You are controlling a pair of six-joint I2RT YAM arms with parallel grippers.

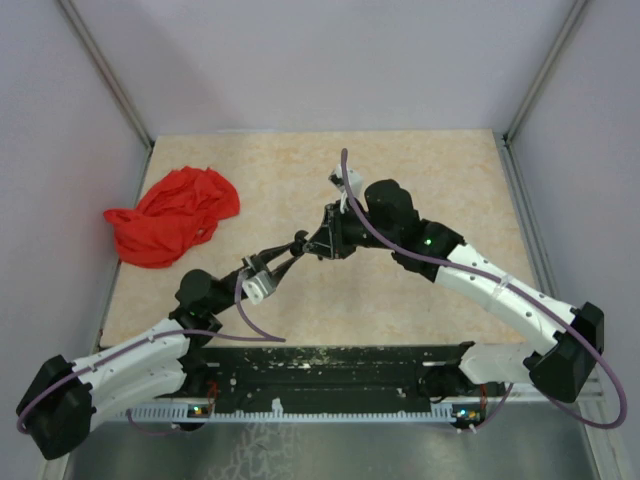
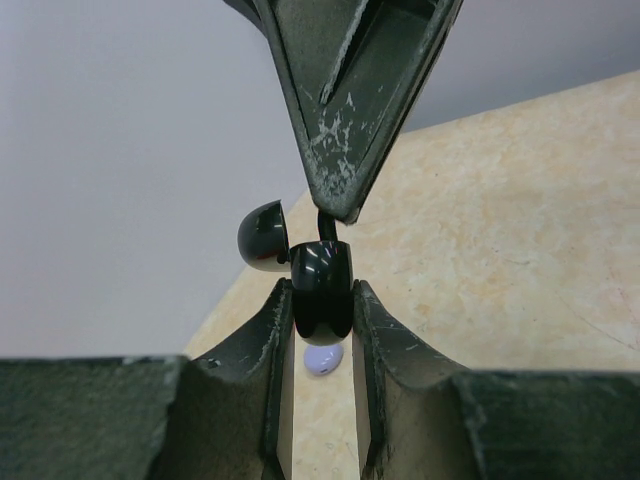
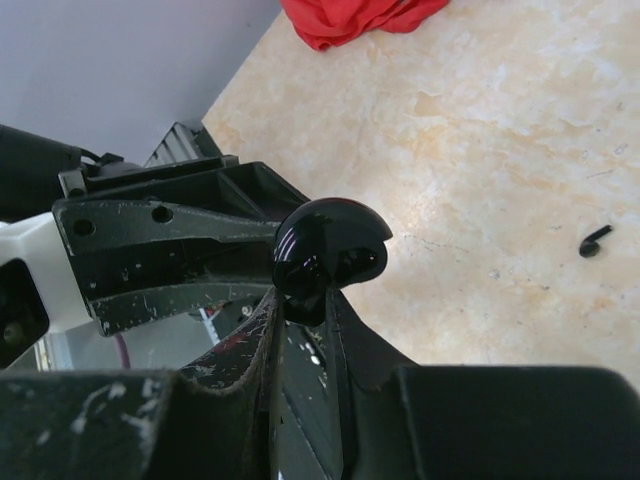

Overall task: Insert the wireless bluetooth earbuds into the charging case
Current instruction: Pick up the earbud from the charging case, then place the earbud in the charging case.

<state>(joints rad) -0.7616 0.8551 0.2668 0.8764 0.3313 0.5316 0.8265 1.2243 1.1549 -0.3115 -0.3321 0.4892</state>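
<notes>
My left gripper [image 2: 322, 305] is shut on the glossy black charging case [image 2: 322, 285], held above the table with its lid [image 2: 264, 236] open. My right gripper [image 2: 337, 212] reaches the case from the right. Its tips are closed on a small dark earbud [image 2: 325, 226] at the case's opening. In the right wrist view the case [image 3: 330, 250] sits just beyond my right gripper [image 3: 305, 300], with the left fingers [image 3: 170, 255] behind it. In the top view both grippers meet at the case [image 1: 300, 241] over mid-table.
A small pale lilac oval bit [image 2: 323, 358] lies on the table under the case. A tiny black bit [image 3: 595, 241] lies on the table to the right. A red cloth [image 1: 172, 215] is bunched at the far left. Walls enclose the table.
</notes>
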